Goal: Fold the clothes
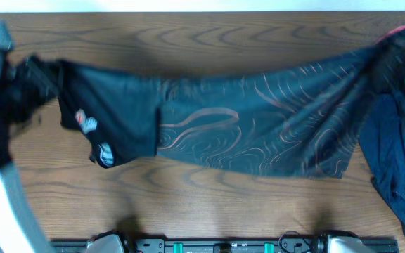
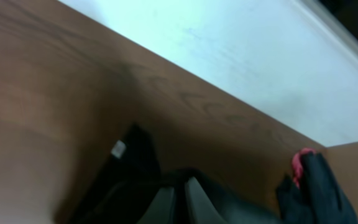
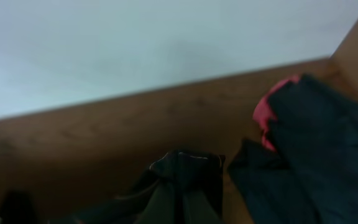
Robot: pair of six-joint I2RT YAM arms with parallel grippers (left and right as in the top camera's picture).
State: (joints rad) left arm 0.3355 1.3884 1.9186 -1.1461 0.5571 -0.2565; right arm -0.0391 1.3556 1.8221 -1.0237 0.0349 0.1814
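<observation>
- The left gripper (image 1: pixel 38 70) sits at the far left of the desk (image 1: pixel 188 204). Its jaws are closed on the left end of the black jersey (image 1: pixel 259 126), which bunches there into a narrow dark twist.
- In the left wrist view, dark cloth with a small white tag (image 2: pixel 118 148) lies at the fingers. The picture is too blurred to make out the fingertips themselves.
- Just right of that grip the jersey widens into a plain black panel. White, red and blue logos (image 1: pixel 88 125) show near its lower left edge.
- Across the middle, the jersey is stretched in a long band from left to right over the wood. Fine orange-white contour lines run over this part, and its lower hem slants down towards the right.
- The band narrows and rises to the right gripper (image 1: pixel 391 57) at the far right. Its jaws pinch the gathered right end, and the right wrist view shows a wad of dark cloth at the fingers.
- Under and beside that gripper lies the navy garment (image 1: pixel 392 161), spread down the right edge of the desk.
- The red garment (image 1: pixel 403 29) peeps out at the far right corner, touching the navy one.
</observation>
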